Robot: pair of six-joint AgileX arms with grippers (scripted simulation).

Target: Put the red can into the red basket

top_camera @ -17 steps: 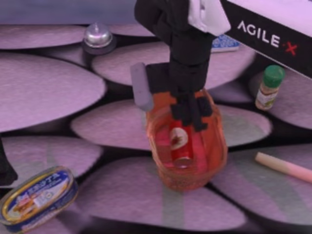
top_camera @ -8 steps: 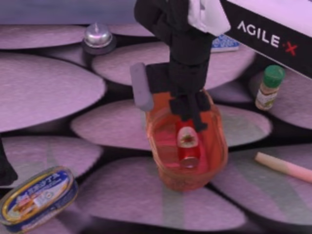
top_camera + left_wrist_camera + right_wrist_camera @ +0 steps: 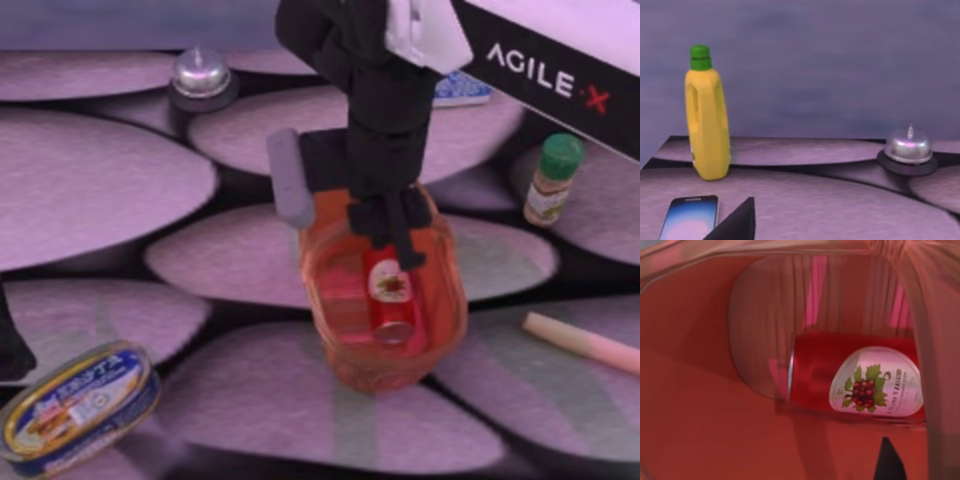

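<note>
Directly below the right end effector [image 3: 400, 250], the red can [image 3: 390, 295] lies on its side on the ribbed floor of the red basket [image 3: 345, 345], label up. End effector fingers appear spread and off the can, consistent with a completed drop. Left arm is held over the table's left side; its end effector state cannot be determined.

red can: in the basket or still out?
In. The red can lies inside the red basket, right tool just above it; basket walls surround it in the right wrist view.
</note>
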